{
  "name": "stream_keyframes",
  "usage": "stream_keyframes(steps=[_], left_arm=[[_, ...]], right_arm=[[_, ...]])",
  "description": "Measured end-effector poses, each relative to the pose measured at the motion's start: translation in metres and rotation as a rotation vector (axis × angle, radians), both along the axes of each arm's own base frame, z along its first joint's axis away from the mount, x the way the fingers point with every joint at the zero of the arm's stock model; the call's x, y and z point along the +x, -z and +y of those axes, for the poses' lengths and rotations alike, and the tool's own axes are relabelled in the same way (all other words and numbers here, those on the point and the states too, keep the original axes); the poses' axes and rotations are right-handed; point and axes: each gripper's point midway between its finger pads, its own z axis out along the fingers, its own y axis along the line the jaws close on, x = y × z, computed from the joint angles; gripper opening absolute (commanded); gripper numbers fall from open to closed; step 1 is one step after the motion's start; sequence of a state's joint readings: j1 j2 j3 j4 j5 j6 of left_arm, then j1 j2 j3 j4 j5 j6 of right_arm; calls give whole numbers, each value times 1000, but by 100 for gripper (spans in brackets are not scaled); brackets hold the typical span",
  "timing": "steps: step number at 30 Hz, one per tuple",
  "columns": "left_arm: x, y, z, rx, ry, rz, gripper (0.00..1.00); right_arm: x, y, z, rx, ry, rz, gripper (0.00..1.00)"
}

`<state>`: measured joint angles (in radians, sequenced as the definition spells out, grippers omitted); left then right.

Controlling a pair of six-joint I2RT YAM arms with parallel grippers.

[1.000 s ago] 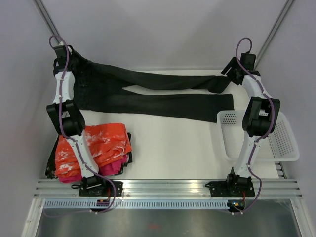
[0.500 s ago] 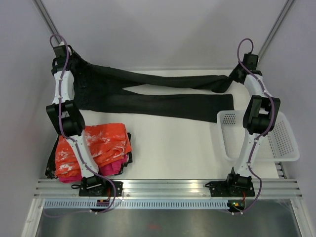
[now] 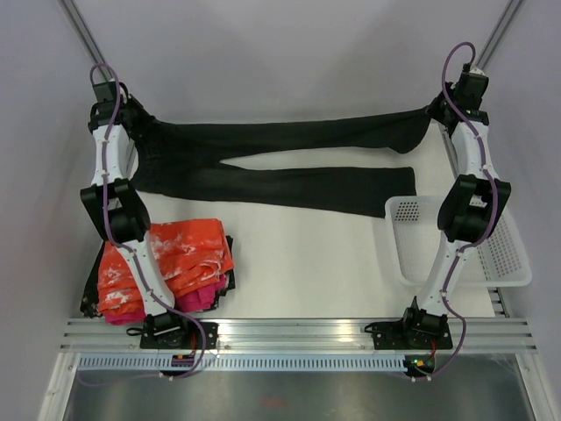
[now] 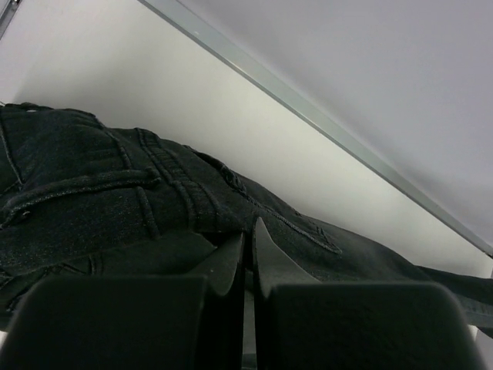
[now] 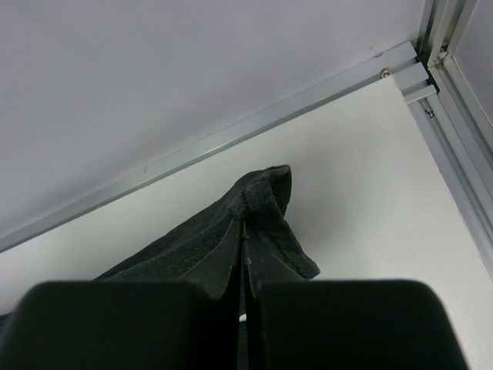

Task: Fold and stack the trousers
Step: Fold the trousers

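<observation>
The black trousers lie stretched across the far side of the table, waist at the left, legs running right. My left gripper is shut on the trousers at the waistband. My right gripper is shut on the trousers at the hem of the far leg, holding it lifted off the table near the back right corner. That far leg hangs taut between the two grippers. The near leg lies flat on the table.
A folded orange-and-white garment lies on a magenta one at the near left. A white mesh basket stands at the right, beside the right arm. An aluminium rail borders the back edge.
My right gripper closed on the far leg's hem and carried it up and to the right, pulling that leg straight. My left gripper stayed shut at the waist.
</observation>
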<state>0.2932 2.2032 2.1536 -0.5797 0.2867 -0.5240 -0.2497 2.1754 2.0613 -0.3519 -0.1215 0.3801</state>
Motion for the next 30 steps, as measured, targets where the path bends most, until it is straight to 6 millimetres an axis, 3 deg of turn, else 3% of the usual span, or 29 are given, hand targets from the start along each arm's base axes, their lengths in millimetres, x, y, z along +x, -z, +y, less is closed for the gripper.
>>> stream_keyframes(steps=[3, 6, 11, 17, 21, 30], left_arm=[[-2, 2, 2, 6, 3, 9, 2], [-4, 2, 2, 10, 8, 14, 2], [-15, -6, 5, 5, 5, 13, 2], [-55, -12, 8, 17, 18, 29, 2], [-82, -2, 3, 21, 40, 51, 2], [-121, 38, 6, 29, 31, 139, 2]], right_arm=[[-3, 3, 3, -8, -22, 8, 0], [-16, 18, 6, -5, -30, 44, 0], [-54, 45, 14, 4, -37, 130, 0], [-101, 32, 26, -47, -76, 108, 0], [-123, 26, 33, -81, -105, 76, 0], [-171, 92, 42, -75, -149, 223, 0]])
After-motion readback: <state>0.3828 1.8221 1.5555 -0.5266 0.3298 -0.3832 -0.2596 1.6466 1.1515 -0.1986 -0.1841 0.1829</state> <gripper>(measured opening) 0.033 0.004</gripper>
